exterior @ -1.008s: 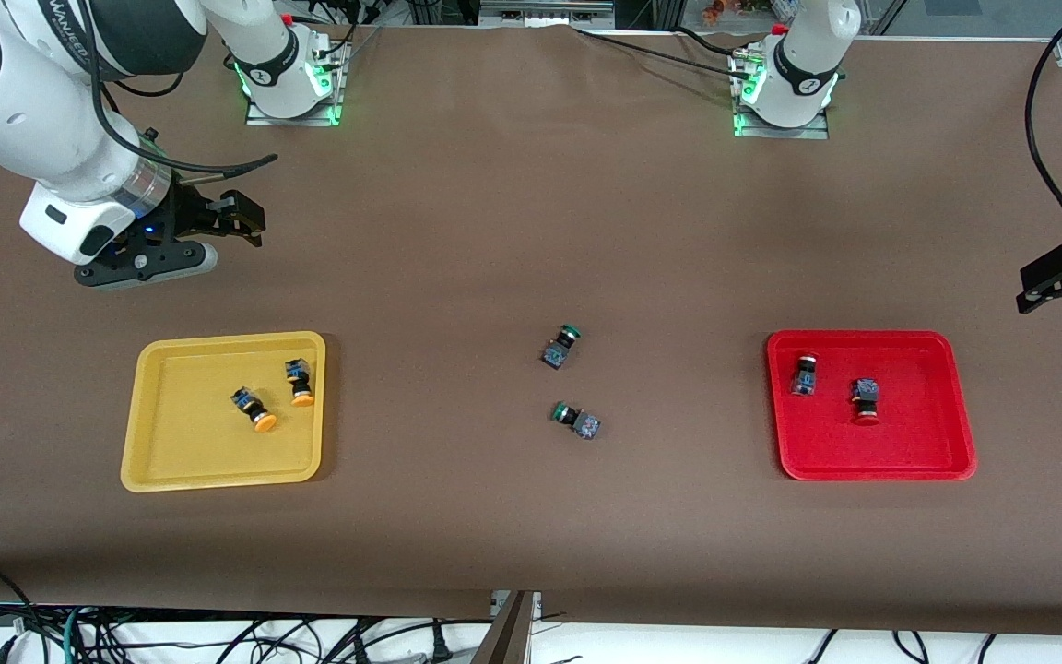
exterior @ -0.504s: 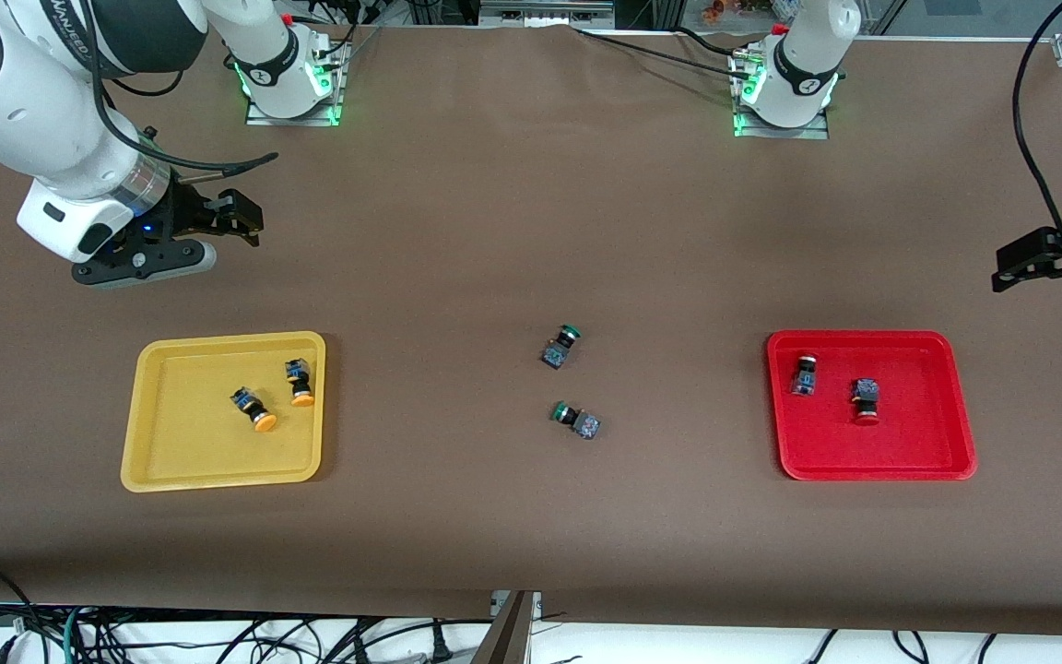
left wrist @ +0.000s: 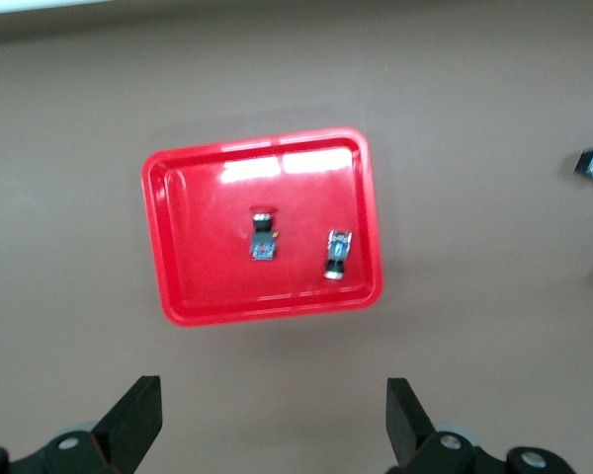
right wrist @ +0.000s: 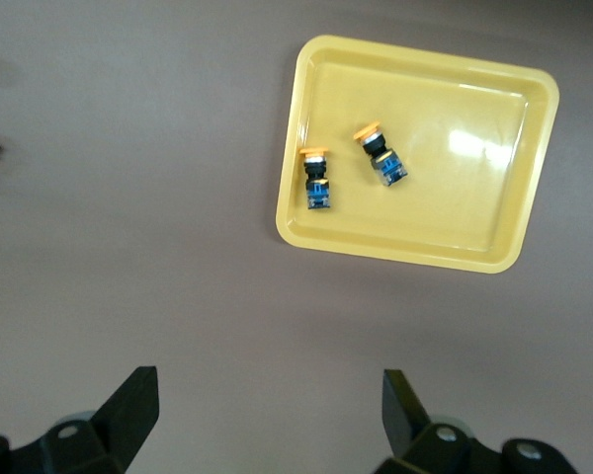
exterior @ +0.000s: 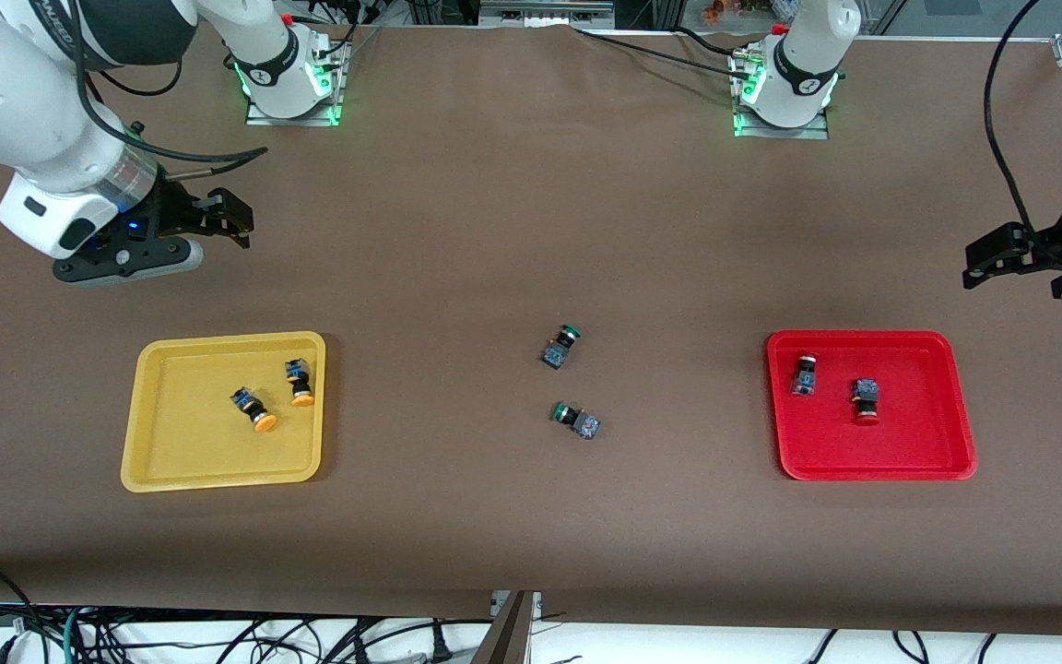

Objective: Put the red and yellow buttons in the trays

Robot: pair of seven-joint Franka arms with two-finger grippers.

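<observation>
Two orange-yellow-capped buttons are seen lying on their sides in the yellow tray (exterior: pixel 153 461), toward the right arm's end of the worktop (exterior: pixel 494 231): one (exterior: pixel 253 409) with its cap pointing to about 5 o'clock in the front view, the other (exterior: pixel 300 382) just beside it, cap toward 6 o'clock. The two are close but apart.

Two red-capped buttons are seen in the red tray (exterior: pixel 955 461), toward the left arm's end: one (exterior: pixel 804 374) with its cap toward 12 o'clock, the other (exterior: pixel 865 399) with its cap toward 6 o'clock, near each other and not touching.

Two green-capped buttons (exterior: pixel 561 347) (exterior: pixel 575 420) are noted on the bare worktop between the trays, one nearer the front camera than the other.

The right gripper (exterior: pixel 222 219) is held in the air over bare worktop, at about 12 o'clock from the yellow tray; its fingers (right wrist: pixel 133 400) are spread wide with nothing between them, well apart from the yellow buttons.

The left gripper (exterior: pixel 1001 254) is held over bare worktop at about 1 o'clock from the red tray; its fingers (left wrist: pixel 138 415) are likewise spread wide and empty, well apart from the red buttons.
</observation>
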